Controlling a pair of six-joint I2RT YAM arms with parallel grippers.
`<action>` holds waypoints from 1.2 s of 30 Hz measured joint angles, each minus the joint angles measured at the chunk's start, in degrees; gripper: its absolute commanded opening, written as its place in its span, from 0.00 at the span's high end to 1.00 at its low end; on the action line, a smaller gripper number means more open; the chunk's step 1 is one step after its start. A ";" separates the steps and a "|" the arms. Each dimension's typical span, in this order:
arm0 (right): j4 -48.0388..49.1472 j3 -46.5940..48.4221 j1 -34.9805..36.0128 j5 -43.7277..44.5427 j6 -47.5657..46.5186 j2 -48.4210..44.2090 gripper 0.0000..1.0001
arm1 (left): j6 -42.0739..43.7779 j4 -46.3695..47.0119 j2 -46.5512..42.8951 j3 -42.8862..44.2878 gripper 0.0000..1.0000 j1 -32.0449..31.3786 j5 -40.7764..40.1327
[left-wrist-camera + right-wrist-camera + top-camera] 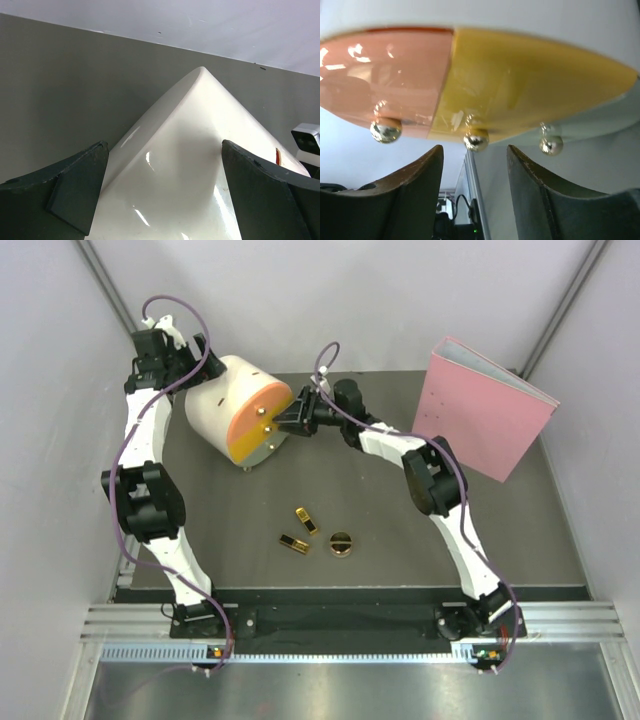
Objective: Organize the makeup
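Bright, even light is cast from above; only soft shadows are thrown on the table (400,540). Glare streaks are seen on the drawer box (175,190) — its knobs (476,140) are blurred — and the gold compact (342,543) is rendered coarsely.

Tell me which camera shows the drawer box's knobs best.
Right wrist view: three gold knobs appear close and large. Top view shows only tiny dots; left wrist view shows just the box's cream side.
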 measured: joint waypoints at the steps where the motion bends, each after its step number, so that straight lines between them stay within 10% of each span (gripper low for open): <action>1: 0.02 1.18 0.04 0.02 0.24 0.59 0.48 | 0.00 0.00 0.00 -0.04 0.02 0.00 0.00; 36: -1.86 4.57 1.55 -0.28 0.98 3.41 0.53 | 0.00 0.07 0.00 -0.04 0.02 0.00 0.15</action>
